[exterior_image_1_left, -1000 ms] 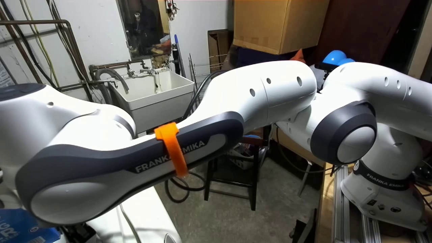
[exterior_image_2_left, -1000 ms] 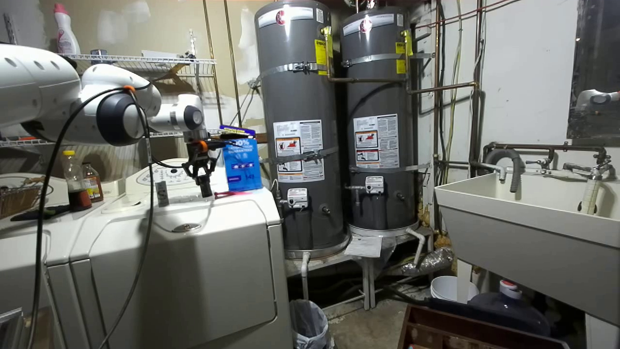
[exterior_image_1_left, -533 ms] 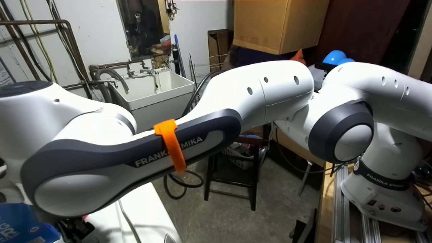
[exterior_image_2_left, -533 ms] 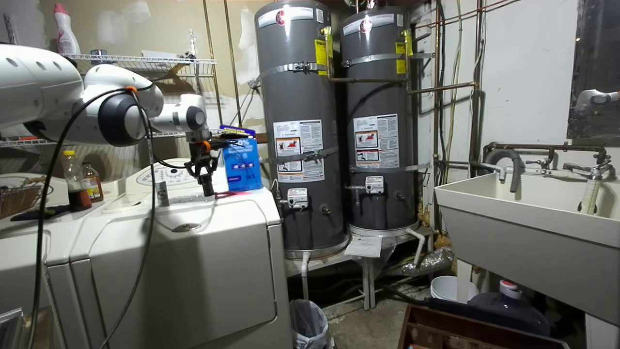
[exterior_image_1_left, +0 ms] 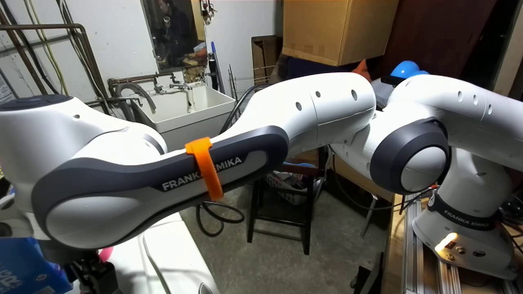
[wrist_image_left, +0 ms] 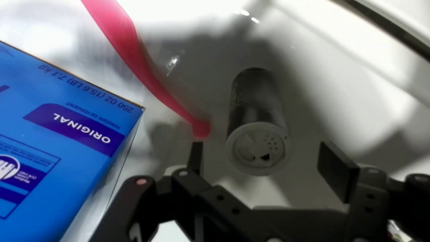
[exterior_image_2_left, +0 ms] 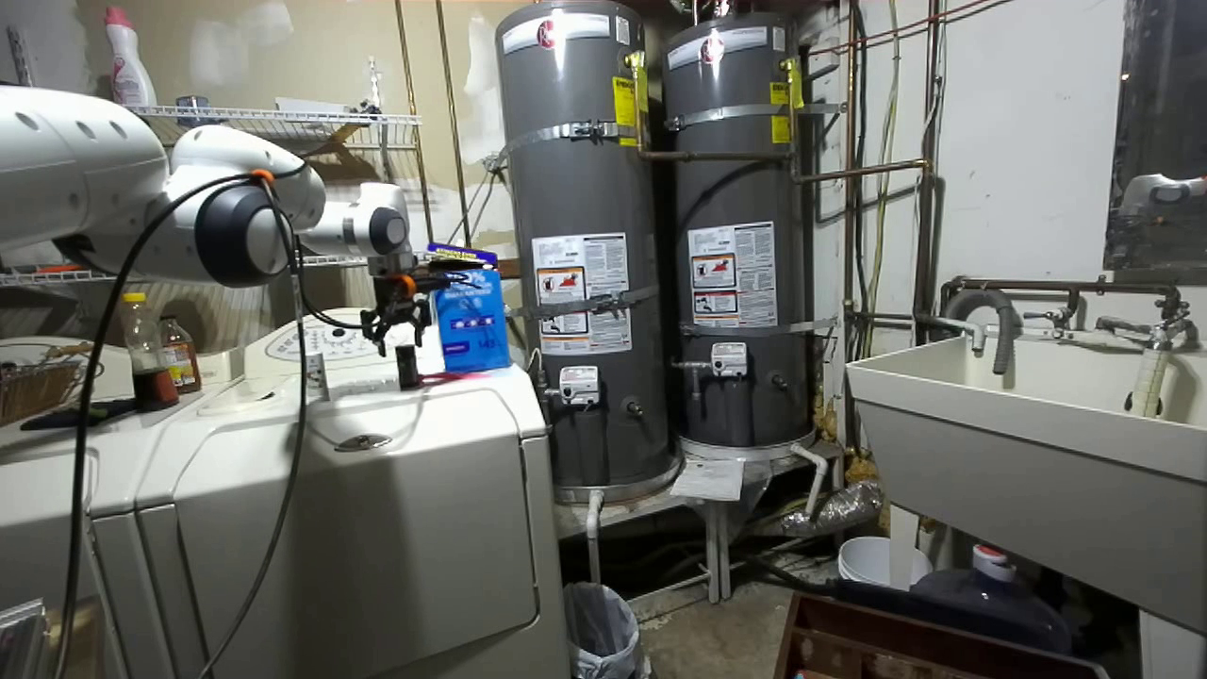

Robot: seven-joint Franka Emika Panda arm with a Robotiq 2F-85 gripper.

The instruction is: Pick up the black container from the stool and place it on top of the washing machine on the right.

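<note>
And the fingers (wrist_image_left: 337, 171) are wide apart over the black container (wrist_image_left: 257, 97)! It stands upright on the washing machine (exterior_image_2_left: 453, 509), near the blue detergent box (exterior_image_2_left: 471, 330); beside that box, a pink-red strip (wrist_image_left: 121, 33) points its narrow end container-ward.

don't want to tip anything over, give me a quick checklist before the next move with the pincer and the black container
1. Pincer open: ok; in the wrist view a gap shows on both sides of the black container.
2. Container upright on top of the washing machine: ok, as seen in an exterior view.
3. Long pink item clear of the container: ok; a gap shows between them in the wrist view.
4. Pincer clear of the detergent box: cannot tell; the two overlap in the wrist view.
5. Lid fully closed: not ok; a small dark opening shows in it.
</note>
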